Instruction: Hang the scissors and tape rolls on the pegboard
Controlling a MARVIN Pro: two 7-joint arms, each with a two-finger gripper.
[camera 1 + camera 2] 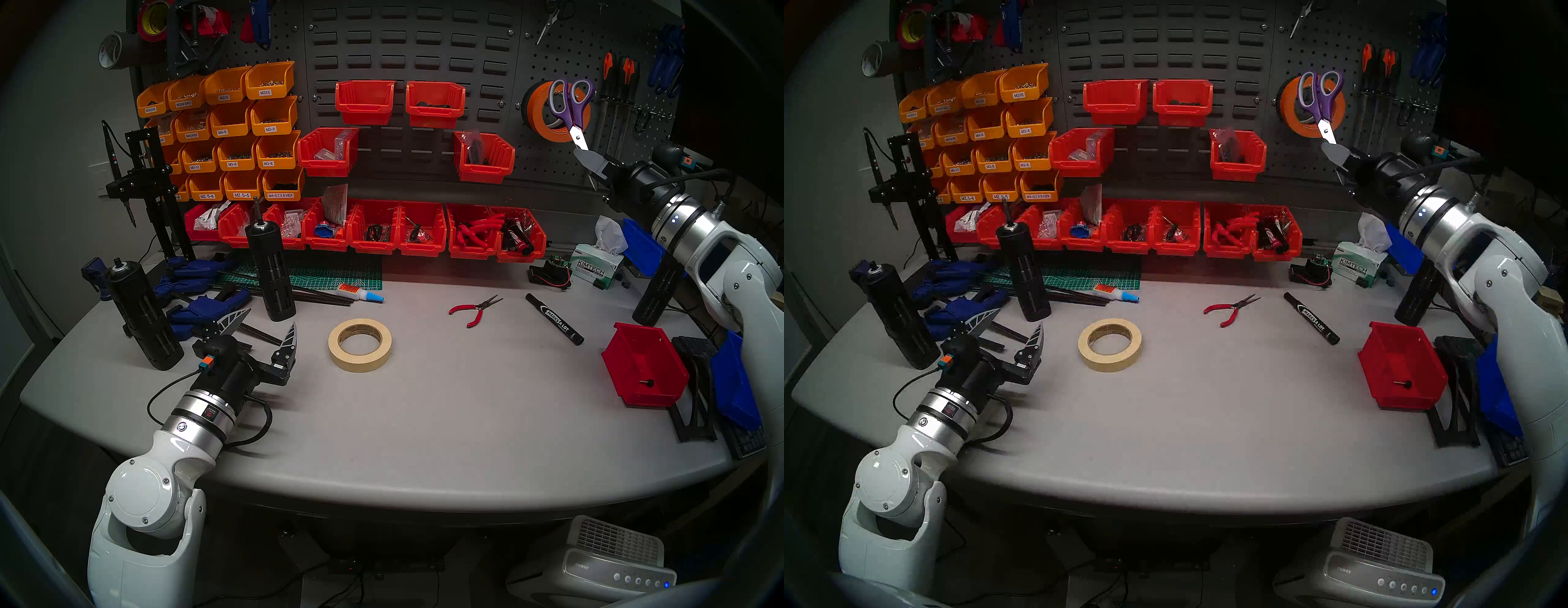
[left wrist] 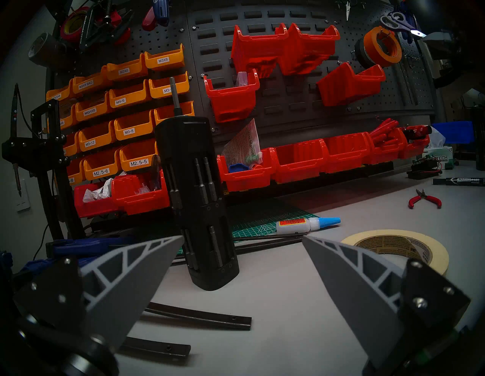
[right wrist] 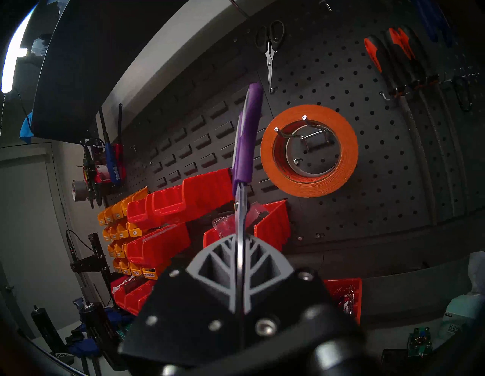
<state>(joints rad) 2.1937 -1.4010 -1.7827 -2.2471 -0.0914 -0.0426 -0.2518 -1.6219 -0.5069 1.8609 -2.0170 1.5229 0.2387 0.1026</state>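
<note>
My right gripper (image 1: 582, 152) (image 3: 240, 237) is shut on the silver blades of the purple-handled scissors (image 1: 568, 110) (image 3: 248, 147). It holds them handles-up in front of the pegboard (image 1: 585, 55) (image 3: 380, 170). In the head view the handles overlap the orange tape roll (image 1: 538, 106) (image 3: 315, 186), which hangs on a double hook. A black roll (image 1: 526, 106) (image 2: 360, 53) hangs behind it. The beige masking tape roll (image 1: 359, 344) (image 2: 393, 243) lies flat mid-table. My left gripper (image 1: 271, 318) (image 2: 242, 237) is open and empty, low over the table to the left of the beige roll.
Black-handled scissors (image 3: 270, 42) and orange-black screwdrivers (image 1: 619, 76) hang near the orange roll. Red pliers (image 1: 475, 310), a black marker (image 1: 553, 318) and a loose red bin (image 1: 645, 369) lie on the table's right. Black bit holders (image 1: 271, 271), blue clamps (image 1: 208, 305) and a glue bottle (image 1: 360, 293) crowd the left.
</note>
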